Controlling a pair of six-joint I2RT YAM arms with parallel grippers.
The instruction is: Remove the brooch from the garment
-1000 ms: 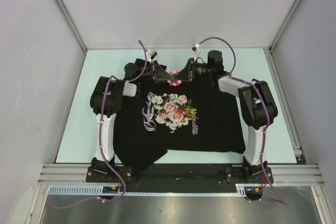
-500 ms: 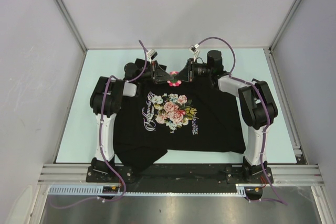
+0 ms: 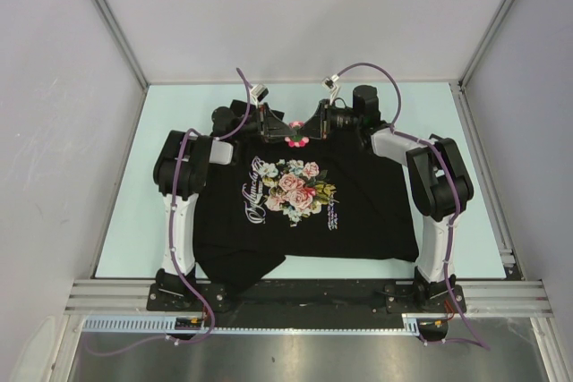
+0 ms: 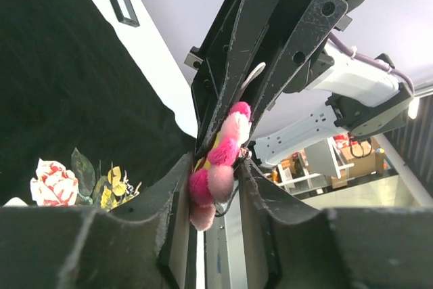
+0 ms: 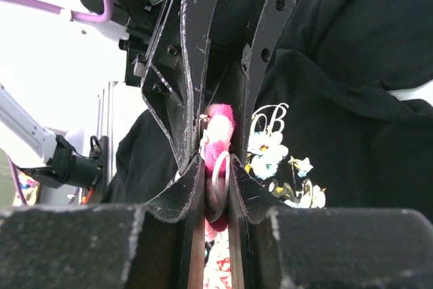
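Together the left gripper (image 4: 211, 174) and the right gripper (image 5: 216, 167) pinch the brooch (image 4: 220, 150), each pair of fingers narrowed onto its pink petals from opposite sides. It is held in the air, well above the garment. The garment lies spread on the pale green table (image 3: 125, 221).
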